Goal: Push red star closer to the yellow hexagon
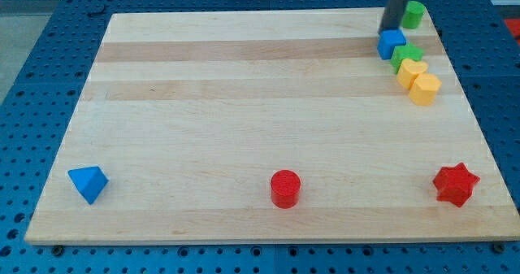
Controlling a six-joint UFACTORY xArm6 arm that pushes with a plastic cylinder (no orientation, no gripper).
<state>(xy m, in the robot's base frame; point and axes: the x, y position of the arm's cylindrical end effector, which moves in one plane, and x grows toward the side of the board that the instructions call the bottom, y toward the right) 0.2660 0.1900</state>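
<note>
The red star lies near the board's bottom right corner. The yellow hexagon sits at the upper right, the lowest of a tight row of blocks. Above it in that row are a yellow block, a green block and a blue block. My tip comes down from the view's top and ends right at the top edge of the blue block. It is far above the red star.
A green cylinder stands at the top right corner, just right of the rod. A red cylinder sits at bottom centre and a blue triangular block at bottom left. The wooden board lies on a blue pegboard.
</note>
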